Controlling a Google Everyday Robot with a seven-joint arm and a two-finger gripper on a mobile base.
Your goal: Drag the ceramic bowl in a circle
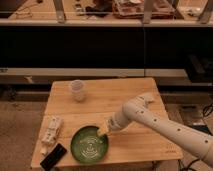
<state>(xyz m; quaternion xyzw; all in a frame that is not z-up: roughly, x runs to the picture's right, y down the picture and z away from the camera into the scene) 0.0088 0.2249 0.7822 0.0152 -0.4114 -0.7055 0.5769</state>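
The ceramic bowl (89,145) is wide, shallow and green with a pale pattern inside. It sits on the wooden table (125,100) near the front edge, left of centre. My gripper (102,132) reaches in from the right on a white arm (160,122) and rests at the bowl's upper right rim, touching it. A small translucent whitish cup (77,90) stands upright at the back left of the table.
A white packet (51,129) lies at the table's left edge. A black phone-like object (53,156) lies at the front left corner, close to the bowl. Dark shelving runs behind the table.
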